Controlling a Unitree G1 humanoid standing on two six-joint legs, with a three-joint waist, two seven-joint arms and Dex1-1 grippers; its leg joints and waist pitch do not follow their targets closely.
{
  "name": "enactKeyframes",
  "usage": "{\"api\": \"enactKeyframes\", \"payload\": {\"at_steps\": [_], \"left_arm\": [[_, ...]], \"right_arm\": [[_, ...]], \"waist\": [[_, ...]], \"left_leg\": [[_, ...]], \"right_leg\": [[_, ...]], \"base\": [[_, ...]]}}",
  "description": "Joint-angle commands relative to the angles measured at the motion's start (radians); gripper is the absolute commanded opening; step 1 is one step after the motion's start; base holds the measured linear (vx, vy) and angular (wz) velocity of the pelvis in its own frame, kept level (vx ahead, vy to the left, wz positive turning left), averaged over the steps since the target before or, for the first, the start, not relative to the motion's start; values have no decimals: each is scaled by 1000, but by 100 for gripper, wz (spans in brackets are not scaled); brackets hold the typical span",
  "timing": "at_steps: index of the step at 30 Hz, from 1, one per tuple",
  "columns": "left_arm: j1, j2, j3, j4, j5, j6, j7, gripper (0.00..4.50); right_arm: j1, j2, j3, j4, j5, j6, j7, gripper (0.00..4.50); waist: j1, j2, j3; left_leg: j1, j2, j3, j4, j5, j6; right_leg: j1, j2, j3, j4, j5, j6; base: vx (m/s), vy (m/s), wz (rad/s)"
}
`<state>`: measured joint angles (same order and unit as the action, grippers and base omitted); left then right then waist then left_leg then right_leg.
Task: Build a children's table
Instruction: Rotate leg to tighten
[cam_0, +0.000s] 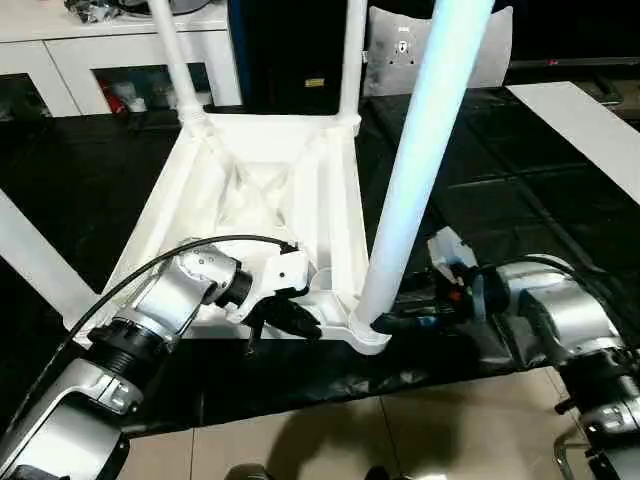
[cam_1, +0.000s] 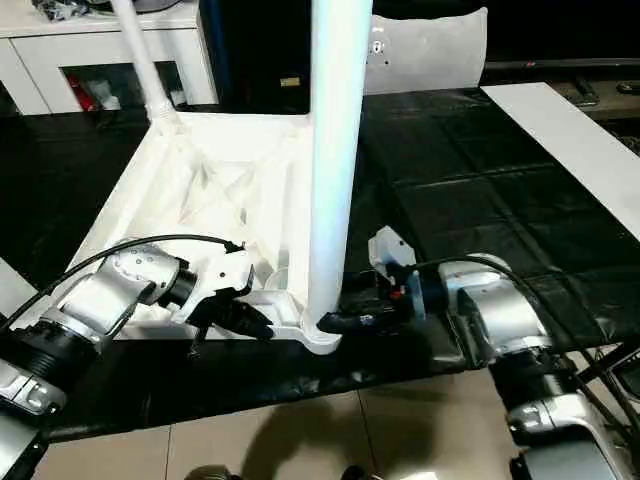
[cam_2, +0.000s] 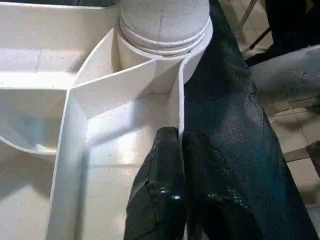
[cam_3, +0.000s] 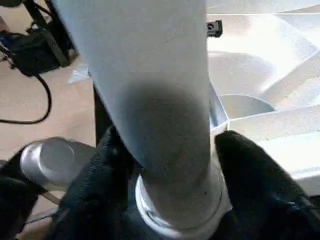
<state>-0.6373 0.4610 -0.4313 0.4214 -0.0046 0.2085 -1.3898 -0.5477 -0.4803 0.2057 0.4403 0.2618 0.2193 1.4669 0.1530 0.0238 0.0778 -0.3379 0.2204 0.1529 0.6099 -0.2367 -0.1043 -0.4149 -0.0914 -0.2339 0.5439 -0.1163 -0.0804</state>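
While seating the long white tapered plastic leg (cam_0: 420, 160) in the near corner socket of the upturned white ribbed plastic table top (cam_0: 250, 190): right tool (cam_3: 165, 165) straddling leg's base, left tool (cam_2: 182, 165) pinched on rim beside. Next, probably a firm twist home.

Readable text: none on any surface
Labels, brands, numbers: none can be made out

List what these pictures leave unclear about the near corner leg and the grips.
- Near leg: top cut off by the upper edge in the eye views.
- Its seating in the corner socket: hidden inside the socket.
- Right gripper: fingers flank the leg base; contact unclear.
- Left gripper: pinches the tabletop rim; tips merge in shadow.
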Motion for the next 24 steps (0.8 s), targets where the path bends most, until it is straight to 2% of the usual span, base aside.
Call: {"api": "enactKeyframes", "payload": {"at_steps": [1,7,8,9,11,12,13,14,15,16,17,18,19,20,21,22,24], "left_arm": [[-7,-11,-19,-20,-14,-23,-41,0],[-9,-13,-16,-18,-20,-17,-47,0],[-9,-15,-13,-19,-25,-12,-47,0],[-8,-22,-3,-32,-38,23,-43,0],[-8,-25,1,-42,-44,45,-39,0],[-13,-43,20,-57,-55,95,-2,0],[-24,-76,54,-69,-69,161,68,0],[-32,-101,78,-63,-69,195,127,0],[-40,-125,100,-51,-61,223,193,0],[-41,-126,101,-49,-59,225,199,0],[-43,-133,105,-43,-50,231,224,0],[-45,-139,109,-37,-39,240,251,0],[-50,-166,132,-26,-30,276,325,0],[-50,-166,132,-26,-30,276,325,0],[-57,-196,163,-22,-30,318,401,0],[-62,-216,183,-20,-27,341,451,0],[-68,-253,213,-26,1,388,561,0]], "right_arm": [[-17,-4,14,6,11,26,25,236],[-14,-6,21,-7,22,50,38,201],[-9,-4,18,-20,31,66,39,201],[6,6,5,-55,59,114,29,201],[12,12,-3,-69,70,136,16,197],[19,27,-19,-86,66,152,-46,197],[23,53,-40,-101,44,159,-142,197],[18,79,-54,-97,22,175,-229,196],[7,115,-72,-87,-9,202,-346,196],[6,120,-75,-85,-13,206,-362,196],[-1,138,-88,-77,-26,223,-424,196],[-8,156,-102,-67,-36,242,-482,196],[-26,203,-132,-43,-69,276,-632,196],[-26,203,-132,-43,-69,276,-632,196],[-40,242,-154,-25,-98,290,-754,196],[-47,262,-161,-15,-113,291,-812,196],[-53,299,-176,2,-129,282,-901,196]], "waist": [[-10,-10,-92],[-10,-11,-90],[-10,-10,-90],[-10,-11,-90],[-11,-12,-89],[-11,-13,-89],[-13,-9,-85],[-18,-12,-84],[-21,-9,-82],[-28,-10,-80],[-34,-12,-80],[-51,-12,-79],[-68,-6,-80],[-87,-6,-80],[-93,-3,-84],[-108,1,-85],[-123,-2,-86]], "left_leg": [[-8,17,6,-62,-33,99],[-9,14,7,-61,-33,96],[-9,15,7,-62,-34,95],[-9,14,7,-61,-35,95],[-10,15,6,-62,-36,94],[-10,17,6,-63,-29,90],[-9,15,5,-63,-27,84],[-11,15,6,-63,-31,78],[-10,13,6,-62,-38,71],[-9,7,7,-60,-53,59],[-11,3,7,-61,-63,56],[-17,1,4,-60,-79,56],[-16,1,1,-58,-91,57],[-24,2,-3,-57,-97,57],[-21,4,-4,-57,-96,60],[-26,8,-8,-58,-79,66],[-27,3,-7,-56,-63,75]], "right_leg": [[83,-65,69,-71,-422,71],[82,-64,68,-74,-429,82],[81,-64,68,-75,-433,84],[82,-63,68,-76,-433,87],[83,-63,67,-76,-435,92],[83,-64,69,-75,-426,92],[80,-64,65,-79,-433,93],[81,-63,64,-81,-441,98],[79,-62,61,-85,-451,99],[78,-58,53,-93,-478,112],[83,-58,49,-97,-490,124],[88,-55,42,-102,-497,147],[89,-53,39,-106,-497,159],[94,-52,33,-108,-489,167],[95,-55,37,-107,-477,164],[97,-57,39,-101,-440,147],[96,-56,44,-97,-411,129]], "base": [[0,0,0],[0,0,0],[0,0,0],[0,0,0],[0,0,0],[0,0,0],[0,0,0],[0,0,0],[0,0,0],[0,0,0],[0,0,0],[0,0,0],[0,0,0],[0,0,0],[0,0,0],[0,0,0],[0,0,0]]}}
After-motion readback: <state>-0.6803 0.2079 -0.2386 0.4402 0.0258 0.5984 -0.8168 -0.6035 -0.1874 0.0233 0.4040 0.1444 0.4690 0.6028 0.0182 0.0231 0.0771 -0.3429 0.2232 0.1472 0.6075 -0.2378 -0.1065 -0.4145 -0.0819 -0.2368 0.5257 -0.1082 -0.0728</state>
